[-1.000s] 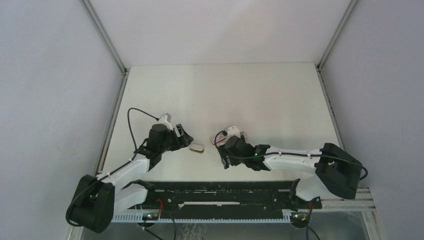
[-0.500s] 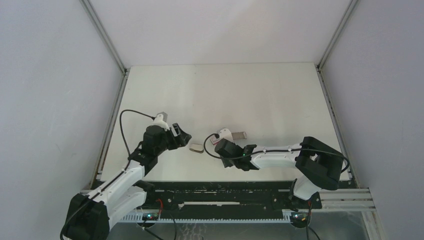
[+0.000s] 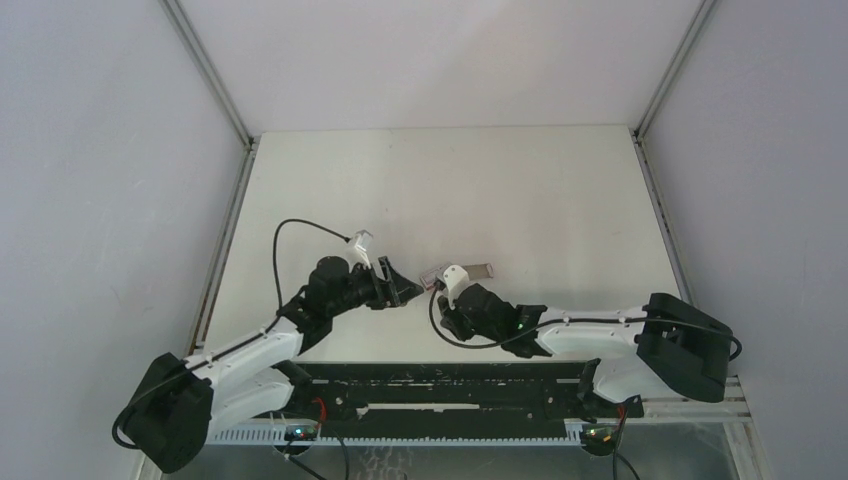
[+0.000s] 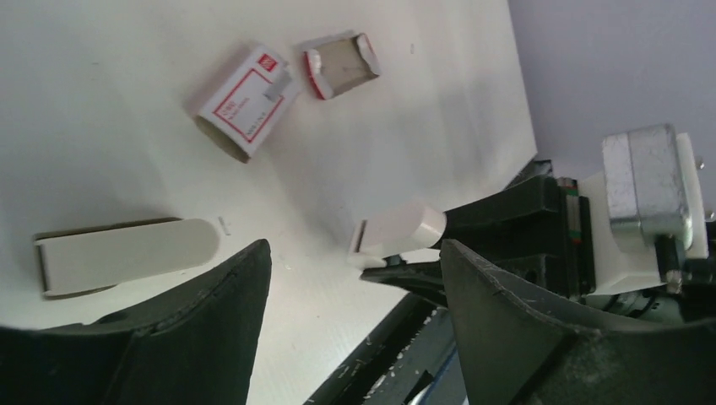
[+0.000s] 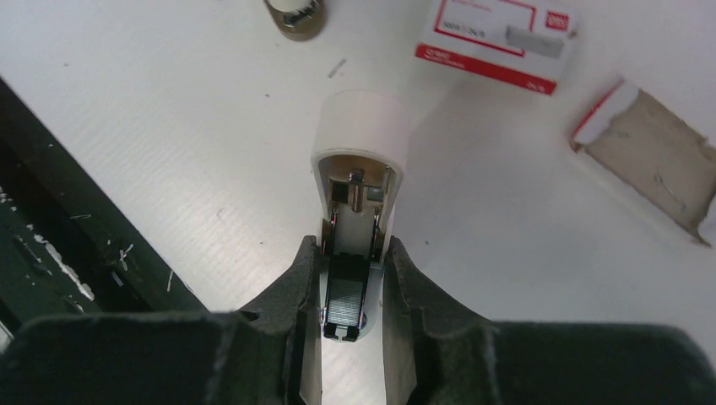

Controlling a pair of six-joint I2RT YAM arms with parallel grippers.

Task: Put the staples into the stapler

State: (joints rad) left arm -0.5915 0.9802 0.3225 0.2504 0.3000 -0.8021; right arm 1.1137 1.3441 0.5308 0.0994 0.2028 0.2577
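Left arm: swung toward centre within a second, left gripper (image 3: 400, 291) spread wide, empty, beside a beige piece (image 4: 118, 253).
Right gripper (image 5: 353, 270): clamped on the stapler (image 5: 361, 126).
Staples (image 5: 534, 32): unloaded, atop the red-and-white box (image 5: 473, 42).

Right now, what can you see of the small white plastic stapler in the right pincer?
The small white plastic stapler is clamped in the right pincer, rounded end pointing outward over the white table. Its open side faces the wrist camera, showing a metal channel, a thin rod and a ridged grey block.
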